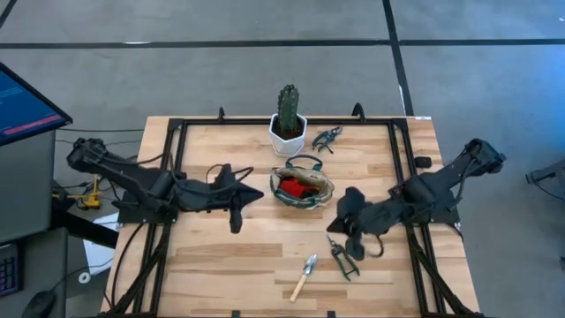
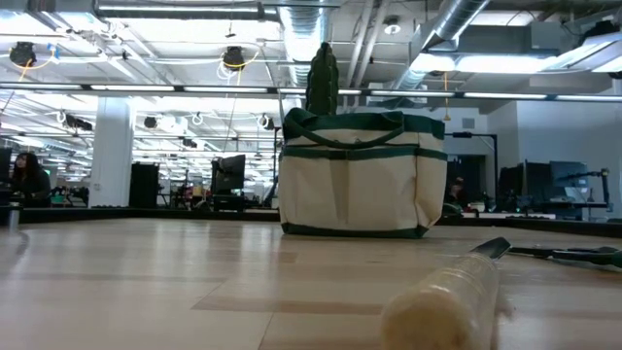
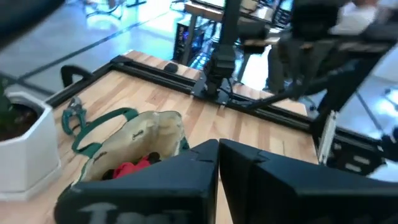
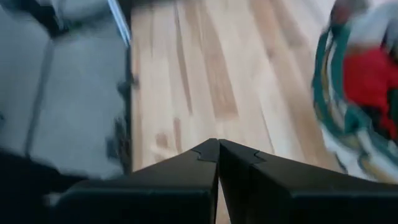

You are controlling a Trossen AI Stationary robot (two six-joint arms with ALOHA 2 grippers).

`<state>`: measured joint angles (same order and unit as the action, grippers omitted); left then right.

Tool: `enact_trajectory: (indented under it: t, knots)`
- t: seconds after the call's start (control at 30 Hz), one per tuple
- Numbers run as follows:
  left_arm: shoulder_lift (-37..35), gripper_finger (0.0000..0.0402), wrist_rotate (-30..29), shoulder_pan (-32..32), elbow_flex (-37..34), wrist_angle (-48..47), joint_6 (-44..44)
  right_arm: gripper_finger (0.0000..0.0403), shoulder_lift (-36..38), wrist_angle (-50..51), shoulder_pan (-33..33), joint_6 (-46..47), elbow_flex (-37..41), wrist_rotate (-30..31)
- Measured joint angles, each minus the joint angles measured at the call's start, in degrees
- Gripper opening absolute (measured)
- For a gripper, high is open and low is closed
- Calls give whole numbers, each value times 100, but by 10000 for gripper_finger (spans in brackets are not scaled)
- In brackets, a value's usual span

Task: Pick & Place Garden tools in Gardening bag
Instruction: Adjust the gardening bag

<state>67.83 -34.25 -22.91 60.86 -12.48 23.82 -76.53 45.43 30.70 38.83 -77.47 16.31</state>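
1. Gardening bag (image 1: pixel 302 184) stands upright at the table's middle, mouth open; a red tool (image 1: pixel 290 187) lies inside it.
2. From the low camera the bag (image 2: pixel 358 175) is cream with green trim and side pockets, the trowel between it and the lens.
3. 3 tools lie loose on the table (image 1: pixel 221 256): a wooden-handled trowel (image 1: pixel 305 276) near the front edge, dark shears (image 1: pixel 342 258) just beside it toward the right arm, and green-handled pruners (image 1: pixel 327 138) at the far side, right of the pot.
4. Cactus (image 1: pixel 288 109) in its white pot (image 1: pixel 288 136) stands just behind the bag, apart from it.
5. Left gripper (image 1: pixel 259 194) hangs just left of the bag, fingers pressed together, holding nothing.
6. Right gripper (image 1: pixel 340 207) sits just right of the bag, above the shears, fingers closed and empty.
7. A monitor (image 1: pixel 26 102) stands off the table's left edge.
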Motion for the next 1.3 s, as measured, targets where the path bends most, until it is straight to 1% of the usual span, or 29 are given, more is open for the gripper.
enact_trajectory:
  t: [0.03,0.1,0.2,0.27,0.37,0.43,0.57,0.73,0.83,1.0,1.07,1.1,1.2,1.27,1.3]
  knots:
    - [0,1,-4,-65,0,29,-100,0,-40,141,44,-19,23,-62]
    - [0,1,-4,-195,0,76,-127,0,-152,80,68,-17,-7,-153]
    - [2,1,-4,-360,2,208,-138,0,-287,193,128,91,7,-168]
    - [2,1,-4,-462,2,239,-229,0,-356,200,155,486,2,-173]
    - [2,1,-4,-575,2,289,-297,0,-379,475,175,1231,0,-182]
    - [2,1,-4,-611,2,303,-302,0,-425,668,168,1522,-2,-108]
    - [2,1,-5,-615,2,333,-302,0,-439,1159,74,1520,-7,99]
    - [2,1,-6,-615,2,370,-302,0,-451,2239,-124,1617,0,433]
    - [2,1,-8,-644,2,387,-302,0,-451,2481,-280,1596,0,475]
    - [2,1,-6,-644,2,396,-302,0,-451,2351,-552,1063,2,472]
    - [2,1,-8,-644,2,396,-302,0,-441,2079,-683,848,107,467]
    - [2,1,-8,-644,2,399,-303,0,-405,1884,-759,730,237,428]
    - [2,1,-6,-648,2,398,-303,0,-138,1086,-985,425,842,57]
    - [2,1,-6,-652,2,397,-302,0,68,494,-1126,382,1329,-118]
    - [2,1,-6,-653,2,396,-303,0,169,366,-1185,385,1558,-160]
